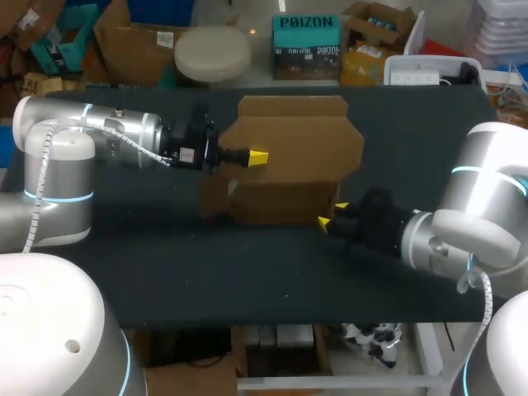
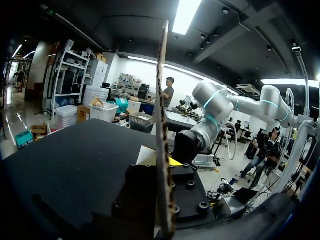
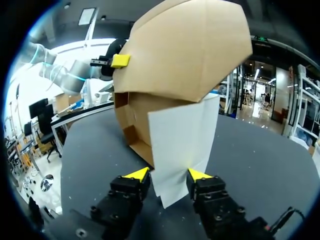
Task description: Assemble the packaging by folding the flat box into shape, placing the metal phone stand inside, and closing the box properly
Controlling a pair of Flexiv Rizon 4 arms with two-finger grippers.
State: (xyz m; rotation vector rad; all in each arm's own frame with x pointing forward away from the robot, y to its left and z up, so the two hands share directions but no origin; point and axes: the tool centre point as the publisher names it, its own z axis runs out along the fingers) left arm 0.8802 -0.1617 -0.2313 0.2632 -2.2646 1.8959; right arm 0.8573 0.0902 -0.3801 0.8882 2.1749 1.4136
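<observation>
Head view: brown cardboard box (image 1: 289, 157), matte, angular, half-folded.

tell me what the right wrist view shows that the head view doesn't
Only the right wrist view: the box seen from its open end, hollow inside, with a white flap just ahead of the right gripper. Only the head view: the table down to its near edge, and the right arm. Both: the brown box with the left gripper at its panel.

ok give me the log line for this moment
box: part-folded, open | left gripper: jaws shut on box flap | right gripper: at box's near right corner | phone stand: not in view
</observation>
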